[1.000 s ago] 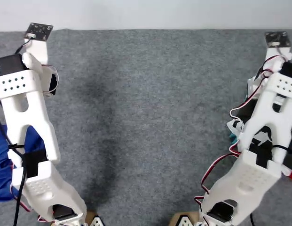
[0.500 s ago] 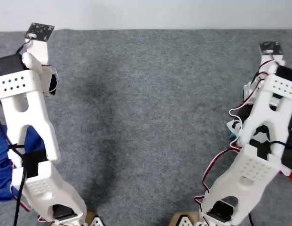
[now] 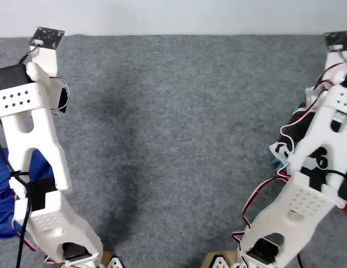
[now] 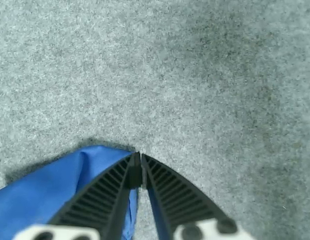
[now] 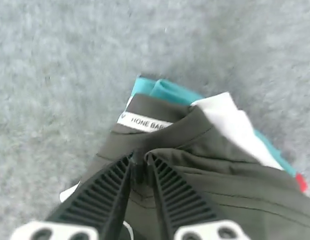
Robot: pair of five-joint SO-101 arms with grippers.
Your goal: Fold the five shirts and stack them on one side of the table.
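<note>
A blue shirt [image 3: 3, 206] lies at the table's left edge under the left arm. In the left wrist view my left gripper [image 4: 140, 172] is shut, its tips right over the edge of the blue shirt [image 4: 50, 195]; I cannot tell whether it pinches the cloth. A loose pile sits at the right edge: a dark grey shirt [image 5: 219, 170] on top, with a teal shirt [image 5: 169, 91], a white shirt [image 5: 229, 117] and a red shirt [image 5: 300, 182] under it. My right gripper [image 5: 140, 162] is shut over the dark grey shirt.
Grey carpet [image 3: 179, 128] covers the table between the two arms. The left arm [image 3: 33, 139] stands over the left edge and the right arm [image 3: 313, 173] over the right-hand pile, where a strip of teal cloth [image 3: 275, 162] shows.
The right arm's wrist swung a little toward the table's middle, then back out toward the far right corner. The left arm has kept still.
</note>
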